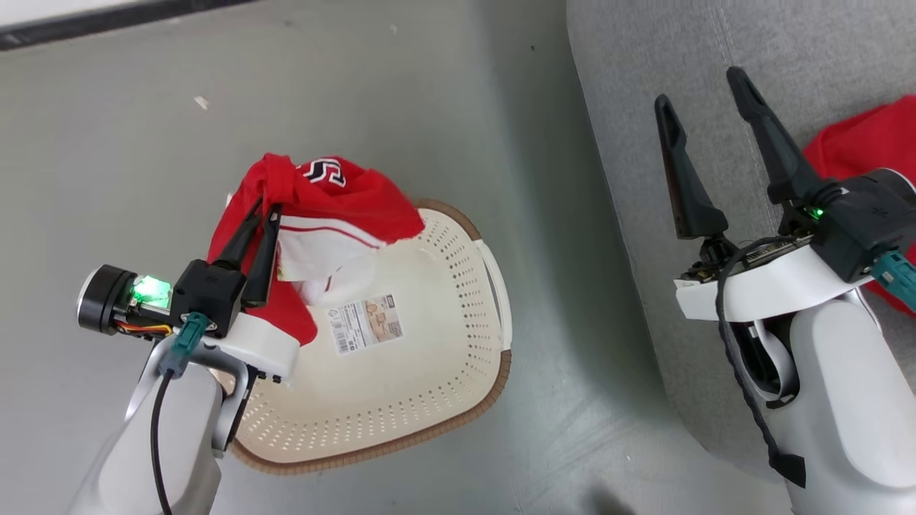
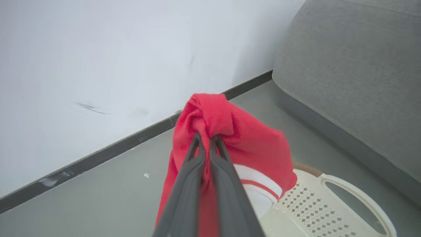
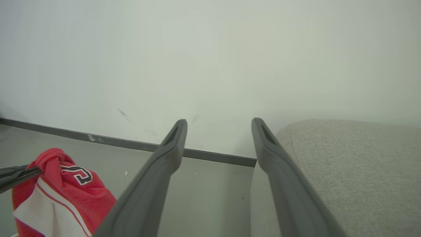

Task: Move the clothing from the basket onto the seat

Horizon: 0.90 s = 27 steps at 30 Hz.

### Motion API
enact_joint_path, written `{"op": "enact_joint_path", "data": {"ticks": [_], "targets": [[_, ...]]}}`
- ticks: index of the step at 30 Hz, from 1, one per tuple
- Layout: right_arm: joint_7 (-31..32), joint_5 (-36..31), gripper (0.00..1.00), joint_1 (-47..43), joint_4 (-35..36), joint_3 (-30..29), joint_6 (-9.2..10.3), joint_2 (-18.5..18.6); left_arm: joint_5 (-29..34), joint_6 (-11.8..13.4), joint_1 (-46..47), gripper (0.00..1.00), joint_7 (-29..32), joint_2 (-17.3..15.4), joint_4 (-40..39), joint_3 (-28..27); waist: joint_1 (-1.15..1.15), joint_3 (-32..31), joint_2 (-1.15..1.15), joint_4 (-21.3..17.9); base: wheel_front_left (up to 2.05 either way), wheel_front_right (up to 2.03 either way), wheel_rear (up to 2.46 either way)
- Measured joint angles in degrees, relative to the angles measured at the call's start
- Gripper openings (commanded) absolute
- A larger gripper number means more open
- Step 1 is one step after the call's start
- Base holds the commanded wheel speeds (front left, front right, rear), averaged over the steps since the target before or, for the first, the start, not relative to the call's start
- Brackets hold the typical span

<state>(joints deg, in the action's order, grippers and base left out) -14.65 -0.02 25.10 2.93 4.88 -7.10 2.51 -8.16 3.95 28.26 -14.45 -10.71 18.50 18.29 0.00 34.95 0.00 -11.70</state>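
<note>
Grip: my left tool point(image 1: 266, 209) is pinched fully together on a bunched fold of the soft bright red sports garment with white panels point(image 1: 343, 200); it holds nothing else.
Lift: the garment hangs from that pinch over the oval cream-white perforated plastic basket with a brown woven-look rim point(image 1: 429, 400), with its lower end drooping inside. I judge the hem should clear the rim before I go sideways, or the cloth may drag the basket.
Carry: the way leads to my right over the smooth grey floor point(image 1: 429, 107). It should be slow and level, since a thin fold can slip out.
Right tool: my right tool point(image 1: 699, 89) is spread wide with nothing in it and hovers over the seat's near edge. It is best kept out of the path.
Seat: the large grey fabric sofa cushion point(image 1: 644, 71) lies near the basket on my right. A second red garment point(image 1: 866, 136) lies on it, partly behind my right wrist, and bare cushion beside that looks the sensible drop spot.
Look: the held garment is limp and crumpled. A black-and-white numeral shows near the top of the bunch, and a white panel edged with a thin red stripe sits below it.
</note>
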Motion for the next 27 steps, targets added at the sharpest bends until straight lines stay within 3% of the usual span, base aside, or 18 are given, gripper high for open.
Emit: {"op": "enact_joint_path", "data": {"ticks": [20,27], "targets": [[0.0,-0.1,1.0,-3.4,-5.4,3.3,0.0,3.0,0.2,1.5,-7.3,0.0,0.0,-0.5,-14.4,-1.9,0.0,-12.4,0.0,6.3,0.0,0.0,0.0],[0.0,0.0,1.0,-6.4,-6.7,3.4,0.0,3.3,0.2,1.5,-10.6,0.0,0.0,-2.2,-16.6,-2.3,0.0,-17.1,0.0,8.5,0.0,0.0,0.0]]}}
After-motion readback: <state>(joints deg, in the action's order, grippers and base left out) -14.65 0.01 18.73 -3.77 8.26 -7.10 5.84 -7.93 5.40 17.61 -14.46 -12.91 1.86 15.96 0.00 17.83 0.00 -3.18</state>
